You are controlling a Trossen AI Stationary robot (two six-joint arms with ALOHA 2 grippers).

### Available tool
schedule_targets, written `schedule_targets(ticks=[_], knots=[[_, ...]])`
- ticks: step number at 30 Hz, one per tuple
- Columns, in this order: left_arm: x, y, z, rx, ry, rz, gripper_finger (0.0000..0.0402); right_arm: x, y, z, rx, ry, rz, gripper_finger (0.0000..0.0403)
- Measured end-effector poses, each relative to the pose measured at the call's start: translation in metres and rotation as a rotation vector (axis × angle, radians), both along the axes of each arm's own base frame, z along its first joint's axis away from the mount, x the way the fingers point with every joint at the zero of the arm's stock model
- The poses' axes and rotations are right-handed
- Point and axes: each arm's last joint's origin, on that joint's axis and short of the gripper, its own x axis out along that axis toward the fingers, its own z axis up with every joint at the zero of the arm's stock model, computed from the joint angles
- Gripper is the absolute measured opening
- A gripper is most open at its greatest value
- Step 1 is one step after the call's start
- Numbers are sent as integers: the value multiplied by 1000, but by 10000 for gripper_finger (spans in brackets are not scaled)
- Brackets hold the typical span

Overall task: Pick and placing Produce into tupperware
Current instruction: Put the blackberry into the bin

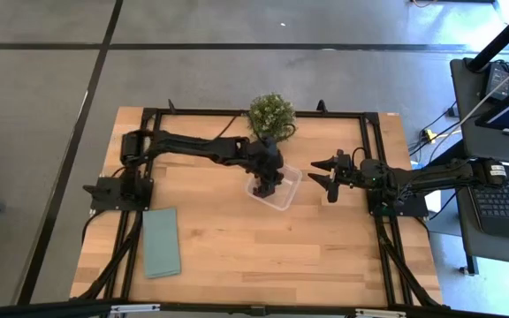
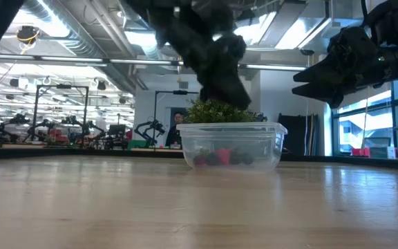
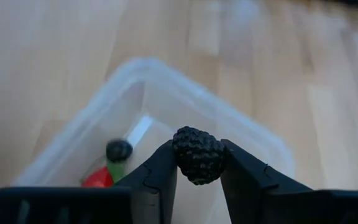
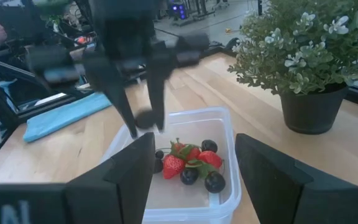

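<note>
A pale wooden table (image 1: pixel 237 238) with a black frame along its edges carries few things, so much of its surface lies bare, above all the half towards the bottom of the high view. At its left edge a flat teal cloth (image 1: pixel 161 241) lies alone, well apart from everything else. Near the middle sits one small clear plastic tupperware (image 1: pixel 273 189), rectangular with rounded corners and lidless. Just beside it, at the table's far edge, stands one bushy green potted plant (image 1: pixel 271 115) in a dark pot.

The left arm reaches across to the container, and the left end effector (image 3: pixel 198 163) hangs directly above its open top, fingers (image 3: pixel 160 174) pinching one bumpy dark purple-black berry (image 3: pixel 198 155). The berry is in the air, above the container.

Inside the tupperware lies the rest of the produce (image 4: pixel 188 163): about three bright red strawberry-like pieces with green tops and about four round dark berries, clustered towards one end; the exact count is hard to tell.

To the right, the right end effector (image 1: pixel 323 176) hovers near the container's side, apart from it, fingers spread wide and holding nothing.
</note>
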Motion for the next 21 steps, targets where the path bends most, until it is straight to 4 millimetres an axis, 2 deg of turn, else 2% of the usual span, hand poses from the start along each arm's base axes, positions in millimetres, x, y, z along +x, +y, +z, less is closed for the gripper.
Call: schedule_targets(ticks=[8, 16, 21], knots=[[10, 2, -44, -28, 110, 3, 93, 0, 0, 0, 18, -4, -2, 226], [8, 5, -53, 34, 174, 66, 119, 0, 0, 0, 22, -6, -2, 226], [3, 5, -56, 36, 237, 74, 108, 0, 0, 0, 38, -9, -4, 226]])
